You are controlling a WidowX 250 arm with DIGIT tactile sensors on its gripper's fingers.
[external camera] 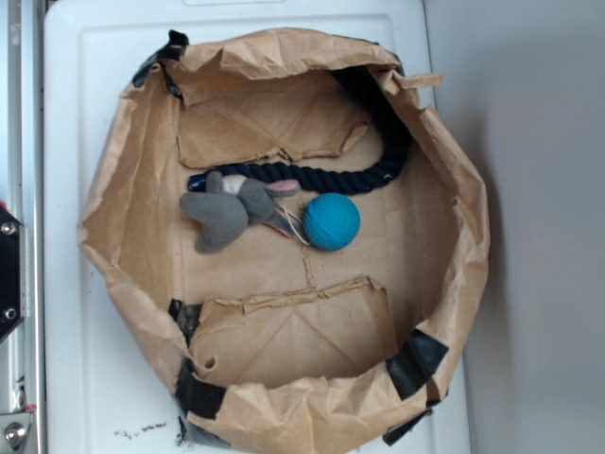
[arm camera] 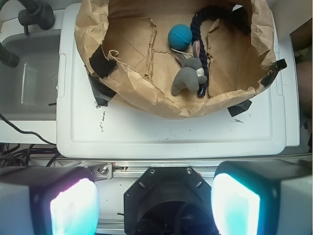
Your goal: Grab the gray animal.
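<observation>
Gray animal [external camera: 230, 210] lying flat in paper bin [external camera: 132, 170], beside teal ball [external camera: 332, 221].
Touching navy rope [external camera: 331, 174]; gripper [arm camera: 155, 204] spread wide, empty (well back from bin).

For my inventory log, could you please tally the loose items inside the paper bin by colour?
Gray: 1, the gray animal
Teal: 1, the ball
Dark navy: 1, the rope
Total: 3
</observation>
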